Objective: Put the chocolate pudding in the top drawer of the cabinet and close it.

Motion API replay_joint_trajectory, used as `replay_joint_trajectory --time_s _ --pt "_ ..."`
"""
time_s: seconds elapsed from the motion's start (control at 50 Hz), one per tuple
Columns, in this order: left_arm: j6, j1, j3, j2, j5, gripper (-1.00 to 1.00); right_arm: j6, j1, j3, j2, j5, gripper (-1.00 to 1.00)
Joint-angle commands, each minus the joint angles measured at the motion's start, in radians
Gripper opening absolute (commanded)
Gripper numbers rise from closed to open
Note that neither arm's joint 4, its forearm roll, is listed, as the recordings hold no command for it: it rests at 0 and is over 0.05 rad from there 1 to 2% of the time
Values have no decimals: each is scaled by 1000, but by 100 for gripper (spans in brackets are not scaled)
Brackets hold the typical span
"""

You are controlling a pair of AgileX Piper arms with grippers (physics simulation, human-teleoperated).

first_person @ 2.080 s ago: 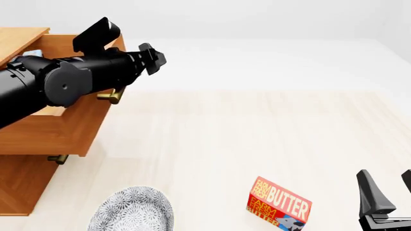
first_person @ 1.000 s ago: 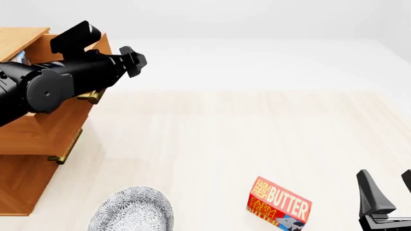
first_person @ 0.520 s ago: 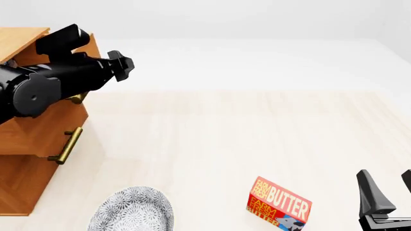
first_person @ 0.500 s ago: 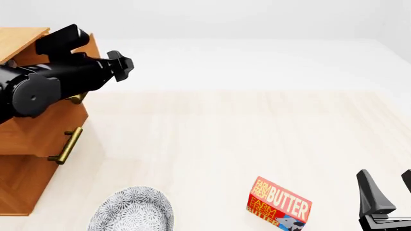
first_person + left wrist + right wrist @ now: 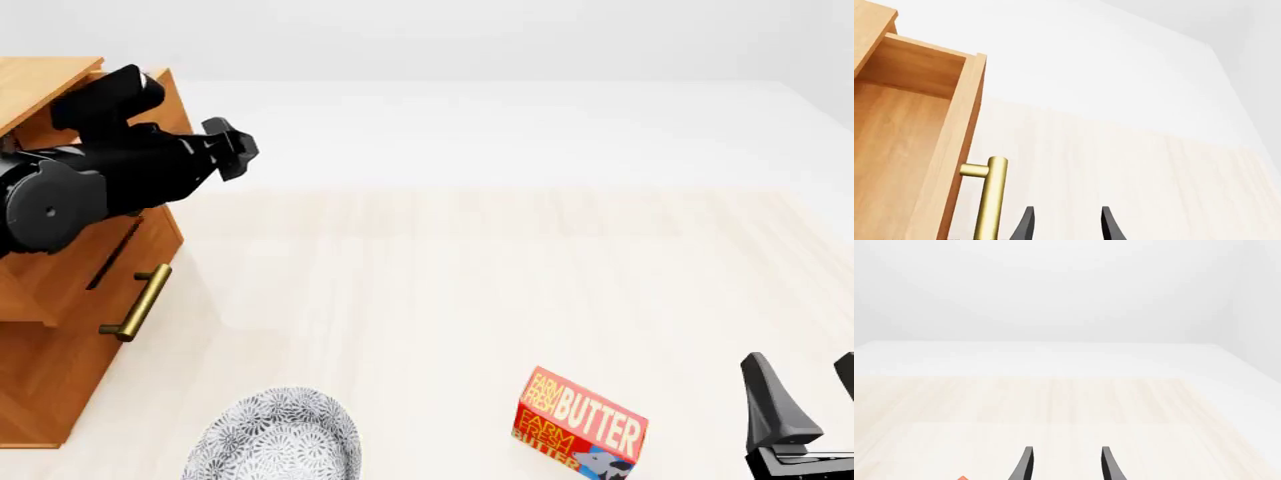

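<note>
Pushing the light-brown wooden top drawer (image 5: pixel 914 165) of the big wooden cabinet (image 5: pixel 40 360) shut, the black left gripper (image 5: pixel 1065 227) sits just beside the brass bar handle (image 5: pixel 991 197), fingers a little apart and holding nothing. It could slip off sideways and leave a gap. The chocolate pudding cannot be seen. The black right gripper (image 5: pixel 1065 465) waits, also a little apart

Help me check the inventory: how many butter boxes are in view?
1: the butter box stands on the table near the front edge, right of the plate. Others may lie out of frame.
</note>
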Motion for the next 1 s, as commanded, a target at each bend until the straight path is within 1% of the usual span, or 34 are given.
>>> replay_joint_trajectory --time_s 0.02,0.28,0.62,0.72,0.8,1.0 --pt "6 32 26 -5 17 100 0 0 0 0 0 100" --pt "32 73 36 -32 35 100 0 0 0 0 0 100" --pt "42 100 67 -72 45 100 0 0 0 0 0 100" --pt "59 111 55 -79 57 100 0 0 0 0 0 100" --pt "68 133 70 -97 58 100 0 0 0 0 0 100" --pt "90 146 63 -107 70 100 0 0 0 0 0 100"
